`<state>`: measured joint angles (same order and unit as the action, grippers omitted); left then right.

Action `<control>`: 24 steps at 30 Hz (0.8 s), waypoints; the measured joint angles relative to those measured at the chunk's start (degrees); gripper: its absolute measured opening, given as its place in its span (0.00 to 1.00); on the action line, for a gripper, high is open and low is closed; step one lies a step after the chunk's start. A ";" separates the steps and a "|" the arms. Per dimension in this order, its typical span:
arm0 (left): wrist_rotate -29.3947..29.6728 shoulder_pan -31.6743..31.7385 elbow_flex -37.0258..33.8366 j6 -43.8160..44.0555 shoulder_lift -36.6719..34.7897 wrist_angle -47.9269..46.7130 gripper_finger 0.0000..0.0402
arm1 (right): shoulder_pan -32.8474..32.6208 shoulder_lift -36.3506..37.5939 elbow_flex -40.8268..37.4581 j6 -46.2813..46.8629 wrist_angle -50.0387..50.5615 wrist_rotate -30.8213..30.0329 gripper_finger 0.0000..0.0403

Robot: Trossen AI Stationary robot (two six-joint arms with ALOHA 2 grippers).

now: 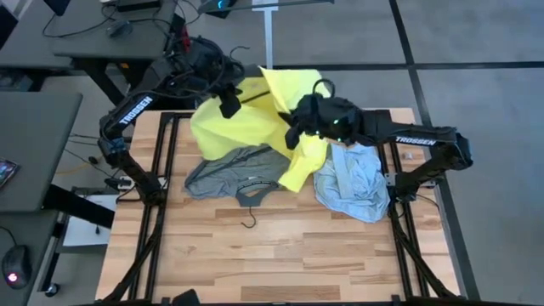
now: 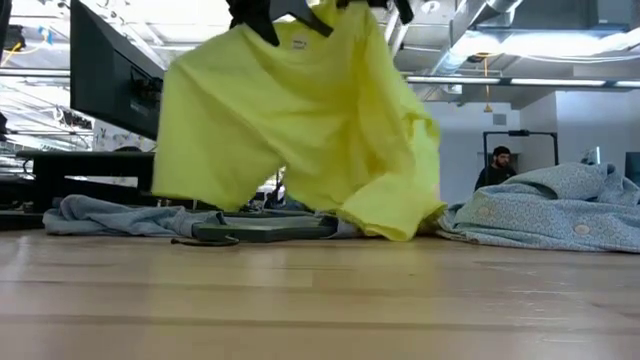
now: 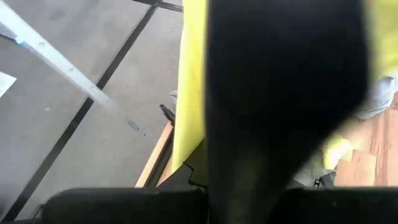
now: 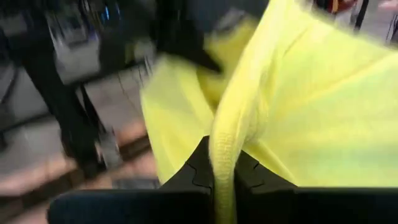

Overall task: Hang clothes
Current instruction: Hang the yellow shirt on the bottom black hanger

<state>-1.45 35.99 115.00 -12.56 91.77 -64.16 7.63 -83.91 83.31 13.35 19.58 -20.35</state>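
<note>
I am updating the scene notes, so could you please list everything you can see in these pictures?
yellow T-shirt: one, neon yellow, lifted above the far middle of the table, its lower edge trailing on the wood
grey T-shirt: one, grey, flat on the table under the yellow one
blue shirt: one, pale blue, crumpled on the table's right side
hanger: one, black, lying on the grey T-shirt near the table's middle
table: one, light wood
person: one, dark top, in the room behind the table
left tool: one, dark, shut on the yellow T-shirt's far left part
right tool: one, dark, shut on the yellow T-shirt's right edge
</note>
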 joint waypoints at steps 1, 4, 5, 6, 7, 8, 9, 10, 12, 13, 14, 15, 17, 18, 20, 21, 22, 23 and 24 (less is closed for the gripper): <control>0.01 0.00 0.00 -0.41 0.00 -0.01 0.03 | -0.06 -0.49 0.00 0.08 1.97 0.17 0.02; 0.47 0.03 0.00 -1.44 0.07 0.07 0.03 | -0.26 -0.69 -0.15 2.20 7.60 1.49 0.11; 0.71 0.08 0.00 -1.85 0.07 0.12 0.03 | -0.28 -0.60 -0.11 2.51 7.91 2.16 0.15; 0.93 0.05 0.00 -2.29 0.07 0.23 0.03 | -0.28 -0.26 0.28 2.46 8.71 3.31 0.19; 1.09 -0.03 0.02 -2.60 0.07 0.45 0.02 | -0.28 0.08 0.99 1.98 9.62 4.65 0.23; 1.11 -0.14 0.02 -2.95 0.07 0.61 0.02 | -0.26 0.38 2.21 1.32 10.08 5.98 0.28; 1.09 -0.21 0.02 -3.47 0.07 0.53 0.02 | -0.26 0.97 3.95 0.11 10.31 7.13 0.32; 1.02 -0.31 0.02 -4.13 0.07 0.25 0.02 | -0.28 1.40 5.96 -1.41 11.56 7.28 0.37; 0.51 -0.35 0.11 -5.78 0.07 -1.15 0.02 | 0.12 2.36 10.80 -5.66 16.07 7.27 0.45; -0.01 -0.35 0.11 -6.84 0.07 -2.08 0.02 | 0.81 2.53 13.11 -8.63 18.64 7.25 0.49; -1.13 -0.44 0.11 -7.93 0.07 -2.92 0.02 | 1.70 2.57 15.46 -11.28 21.44 7.23 0.52; -2.33 -0.68 0.11 -8.88 0.07 -3.44 0.02 | 2.96 2.56 17.60 -13.24 24.54 7.09 0.55; -4.84 -1.61 0.11 -10.10 0.07 -3.76 0.02 | 6.28 2.39 19.58 -16.13 28.90 7.03 0.58; -5.74 -2.21 0.12 -10.31 0.07 -3.58 0.02 | 8.06 2.33 19.61 -17.40 30.33 7.86 0.59; -6.65 -3.30 0.53 -10.62 0.07 -3.86 0.02 | 11.61 2.01 19.48 -19.87 33.19 11.00 0.60; -6.90 -3.98 0.68 -10.60 0.07 -4.23 0.02 | 13.00 1.54 19.27 -20.78 34.23 13.18 0.60; -7.01 -4.62 0.78 -10.54 0.07 -4.69 0.02 | 13.86 1.22 18.90 -21.26 34.25 16.06 0.59; -6.95 -5.14 0.86 -10.50 0.05 -5.11 0.02 | 14.74 1.10 18.26 -21.39 34.01 19.37 0.58; -6.84 -5.55 0.87 -10.45 0.04 -5.37 0.02 | 15.68 1.01 17.34 -21.48 33.86 22.57 0.58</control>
<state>-8.29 30.44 115.87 -23.01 91.81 -69.53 23.32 -82.90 100.65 -8.13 53.44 2.22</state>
